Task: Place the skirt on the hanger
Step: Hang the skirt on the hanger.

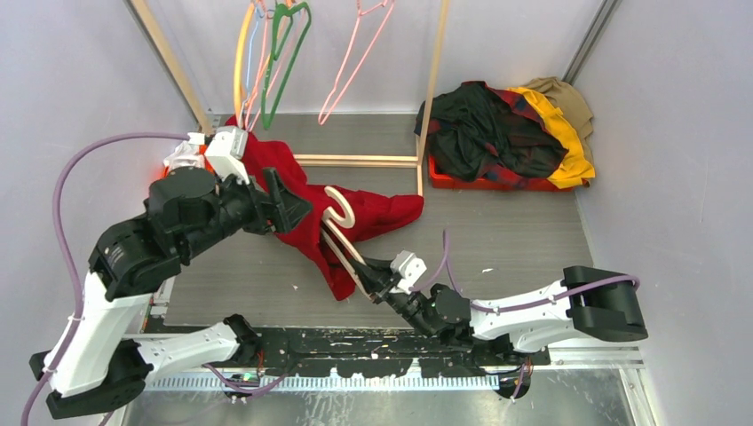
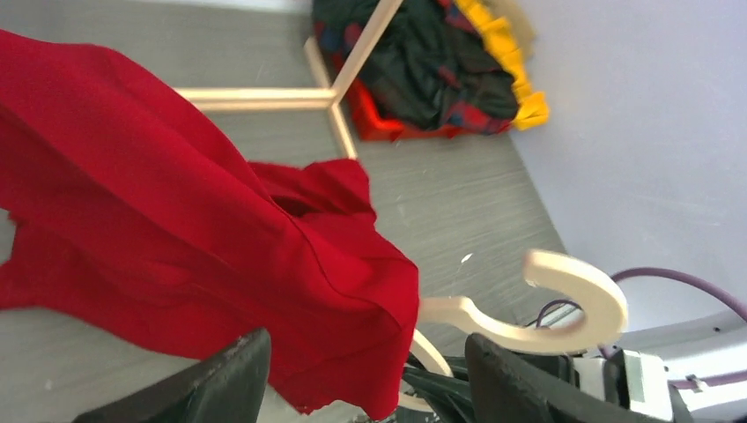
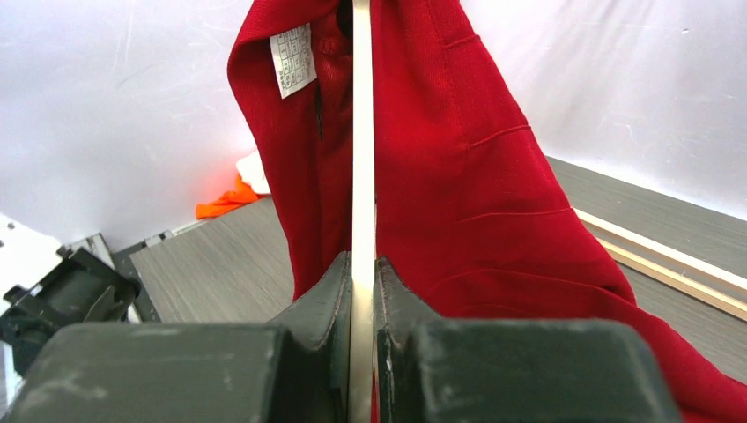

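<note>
Hanger [image 3: 361, 132] in right hand [image 3: 361, 273] | skirt [image 3: 458, 176] draped | left hand [image 2: 368, 345] agape, seemingly clear

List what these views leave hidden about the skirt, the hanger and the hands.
Hanger shoulders: top view, buried under the skirt; only hook and two bars show.
Skirt label print: right wrist view, too small to read.
Left hand touching skirt or not: top view, it overlaps the fabric.
Hanger hook: right wrist view, cut off by the top edge.
</note>
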Available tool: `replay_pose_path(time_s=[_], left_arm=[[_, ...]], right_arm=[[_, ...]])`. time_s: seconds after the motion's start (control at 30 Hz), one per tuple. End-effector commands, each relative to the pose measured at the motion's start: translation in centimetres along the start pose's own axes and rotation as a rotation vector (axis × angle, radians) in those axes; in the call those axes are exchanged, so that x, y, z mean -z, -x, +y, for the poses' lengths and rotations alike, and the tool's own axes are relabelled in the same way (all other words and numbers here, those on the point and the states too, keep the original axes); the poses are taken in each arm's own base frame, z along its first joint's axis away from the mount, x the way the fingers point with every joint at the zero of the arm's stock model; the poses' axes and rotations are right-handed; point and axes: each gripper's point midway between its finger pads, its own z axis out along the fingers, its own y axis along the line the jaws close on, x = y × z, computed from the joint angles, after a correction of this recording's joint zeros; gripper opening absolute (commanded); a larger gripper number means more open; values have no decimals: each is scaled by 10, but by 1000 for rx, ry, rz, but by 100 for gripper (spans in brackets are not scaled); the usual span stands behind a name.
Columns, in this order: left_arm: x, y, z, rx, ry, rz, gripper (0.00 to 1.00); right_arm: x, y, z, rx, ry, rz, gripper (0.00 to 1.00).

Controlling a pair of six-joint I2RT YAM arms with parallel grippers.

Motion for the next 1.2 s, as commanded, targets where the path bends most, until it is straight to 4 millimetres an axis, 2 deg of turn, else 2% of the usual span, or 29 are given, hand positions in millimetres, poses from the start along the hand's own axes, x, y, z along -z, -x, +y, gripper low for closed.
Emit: replay_pose_path(time_s=[0.0, 0.13, 0.27, 0.47, 0.7, 0.93, 1.17], left_arm=[[-8, 6, 18, 11, 128, -18, 84], [-3, 6, 34, 11, 201, -29, 86], [5, 4, 44, 16, 239, -48, 87], [14, -1, 47, 32, 239, -34, 97], [25, -8, 52, 68, 257, -12, 100], [10, -24, 65, 89, 319, 6, 99], [-2, -19, 73, 91, 369, -42, 99]], right_arm=[[-2, 54, 21, -43, 66, -144, 2], [4, 56, 31, -16, 81, -134, 2], [7, 60, 32, -22, 85, -138, 2], [6, 63, 31, -20, 75, -140, 2], [3, 63, 29, -4, 57, -135, 2], [2, 64, 35, -10, 79, -139, 2], [4, 67, 37, -13, 95, -151, 2]])
